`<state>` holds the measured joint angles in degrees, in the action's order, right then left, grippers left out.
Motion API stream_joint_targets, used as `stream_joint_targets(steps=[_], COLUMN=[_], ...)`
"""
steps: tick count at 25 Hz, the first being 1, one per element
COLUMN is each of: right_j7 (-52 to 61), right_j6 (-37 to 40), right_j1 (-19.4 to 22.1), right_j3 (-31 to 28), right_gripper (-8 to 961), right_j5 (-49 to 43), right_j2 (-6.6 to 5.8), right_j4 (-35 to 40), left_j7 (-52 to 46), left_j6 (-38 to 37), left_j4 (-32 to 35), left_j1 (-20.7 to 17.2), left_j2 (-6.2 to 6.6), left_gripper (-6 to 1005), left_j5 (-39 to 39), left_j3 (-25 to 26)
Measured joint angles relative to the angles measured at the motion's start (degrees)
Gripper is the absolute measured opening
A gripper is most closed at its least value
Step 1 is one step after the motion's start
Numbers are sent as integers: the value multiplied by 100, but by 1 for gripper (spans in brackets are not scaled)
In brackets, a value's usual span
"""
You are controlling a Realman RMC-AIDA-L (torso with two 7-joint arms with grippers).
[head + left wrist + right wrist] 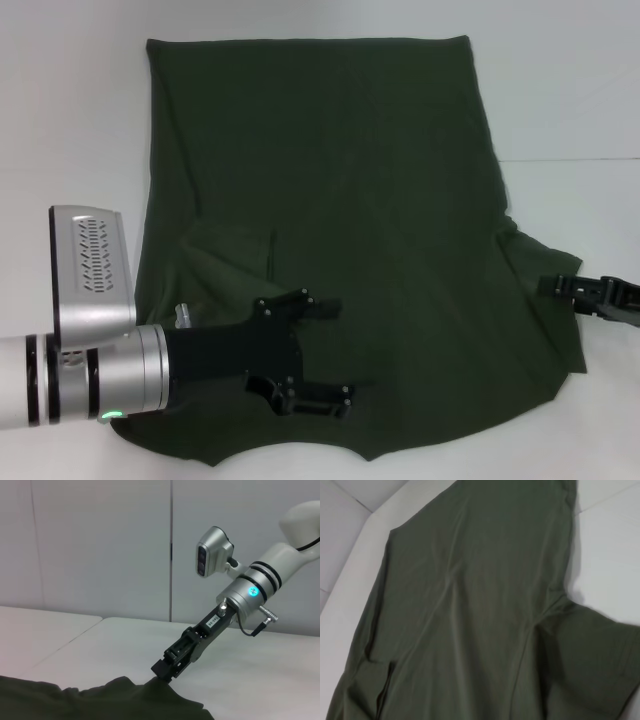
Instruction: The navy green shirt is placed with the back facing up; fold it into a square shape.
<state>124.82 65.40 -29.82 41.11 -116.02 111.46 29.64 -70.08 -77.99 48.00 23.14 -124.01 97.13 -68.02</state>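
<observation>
From the head view, the shirt (330, 230) lies spread, plain side up, over the white worktop (570, 90), its straight hem toward 12 o'clock. The sleeve on your left side looks already folded in over the body at about 8 o'clock. Your left gripper (315, 355) hovers over the shirt near 6 o'clock, fingers spread wide and holding nothing. Your right gripper (548, 286) sits at 3 o'clock, at the other sleeve's edge.

In the left wrist view, the right gripper (161, 672) meets the raised sleeve edge; you cannot tell whether it has closed on cloth.

The right wrist view shows only the shirt (470, 605), sleeve at 4 o'clock.

Probably that sleeve folds next: make sure of the grip, lift low, carry it straight toward 9 o'clock, and lay it flat to match the first.
</observation>
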Motion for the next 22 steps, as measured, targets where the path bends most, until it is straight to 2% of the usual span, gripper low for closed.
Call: stream_joint_targets(steps=[3,8,15,22], right_j7=[-12,-51,-76,-92], right_j6=[-140,-221,-452,-498], right_j1=[-27,-69,-98,-102], right_j3=[-11,-16,-299,-430], right_gripper=[895,894,677,522], right_j5=[0,26,45,45], right_j2=[84,149,317,370], right_j4=[-18,-39,-90,-90], left_j7=[6,9,13,13], left_j6=[0,26,58,59], left_j4=[-8,-10,-14,-53], left_j1=[2,5,6,6], left_j2=[0,0,1,10], left_gripper=[961,960,958,957], left_j5=[6,8,51,54], left_j3=[10,15,21,34])
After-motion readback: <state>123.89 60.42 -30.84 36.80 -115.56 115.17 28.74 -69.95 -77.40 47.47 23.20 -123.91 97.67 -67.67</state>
